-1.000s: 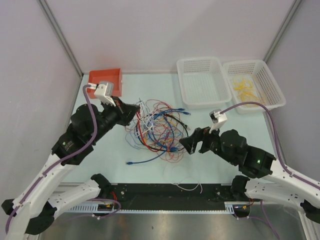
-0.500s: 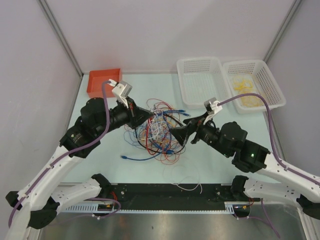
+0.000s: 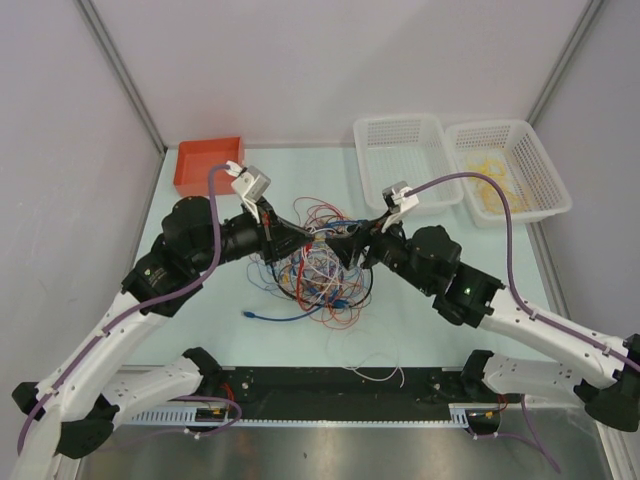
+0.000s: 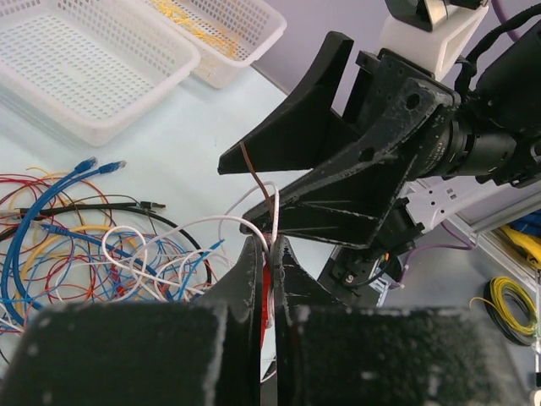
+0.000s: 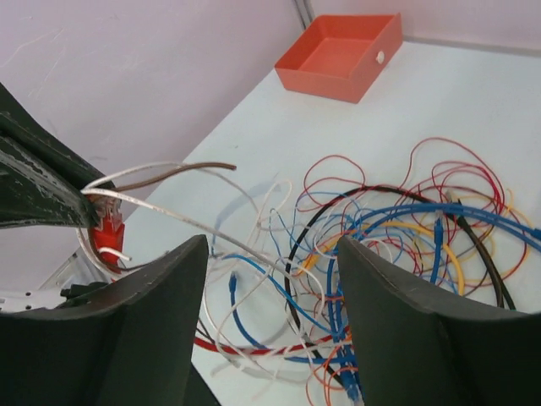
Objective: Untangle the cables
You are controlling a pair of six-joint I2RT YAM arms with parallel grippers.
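Handover above the cables (image 3: 318, 275)
On the table (image 3: 215, 300) the heap lies between both arms. The left gripper (image 3: 298, 236), clamped on lifted white and brown strands (image 4: 273, 211), holds them running rightward into the right gripper (image 5: 270, 245), whose jaws stand apart around them, close enough to take them.

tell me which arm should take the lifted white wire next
Right. The left gripper is shut on the white wire and a brown wire, above the cable tangle; the right gripper is open right beside those strands.
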